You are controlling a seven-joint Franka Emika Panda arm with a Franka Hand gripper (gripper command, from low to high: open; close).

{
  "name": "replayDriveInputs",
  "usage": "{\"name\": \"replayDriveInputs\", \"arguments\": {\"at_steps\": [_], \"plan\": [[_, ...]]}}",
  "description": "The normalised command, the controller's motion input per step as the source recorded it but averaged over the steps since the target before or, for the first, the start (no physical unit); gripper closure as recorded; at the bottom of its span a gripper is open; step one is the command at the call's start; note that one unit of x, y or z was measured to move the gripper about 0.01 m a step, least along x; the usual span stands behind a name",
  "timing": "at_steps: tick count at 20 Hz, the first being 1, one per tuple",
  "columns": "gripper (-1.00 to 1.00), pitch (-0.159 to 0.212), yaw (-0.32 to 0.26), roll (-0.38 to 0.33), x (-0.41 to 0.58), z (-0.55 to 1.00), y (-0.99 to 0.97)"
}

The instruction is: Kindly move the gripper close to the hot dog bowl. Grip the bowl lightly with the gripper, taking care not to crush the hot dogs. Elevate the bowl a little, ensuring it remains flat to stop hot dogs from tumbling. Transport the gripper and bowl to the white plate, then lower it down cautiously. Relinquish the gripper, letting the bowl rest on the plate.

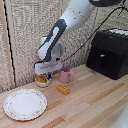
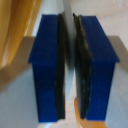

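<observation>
The gripper (image 1: 46,75) is down at the hot dog bowl (image 1: 42,80), a small white bowl at the back of the wooden table, left of the pink mug in the exterior view. Orange-yellow hot dogs (image 1: 42,78) show inside it. In the wrist view the gripper (image 2: 68,70) has its two blue fingers (image 2: 47,65) almost together, with a thin pale strip of the bowl's wall between them. Pale bowl surface (image 2: 17,100) and an orange-yellow hot dog (image 2: 15,30) lie beside the fingers. The white plate (image 1: 25,104) lies near the front on the exterior view's left, apart from the bowl.
A pink mug (image 1: 65,75) stands just beside the bowl. An orange-brown bar-shaped piece (image 1: 63,89) lies in front of the mug. A black appliance (image 1: 109,52) stands at the back on the exterior view's right. A slatted wall runs behind the table.
</observation>
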Motion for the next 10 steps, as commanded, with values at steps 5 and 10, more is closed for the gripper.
{"name": "replayDriveInputs", "arguments": {"at_steps": [5,10], "plan": [[1.0,-0.024,0.055,0.122,0.0,0.77,0.0],[1.0,0.002,0.083,0.123,0.0,0.85,0.0]]}}
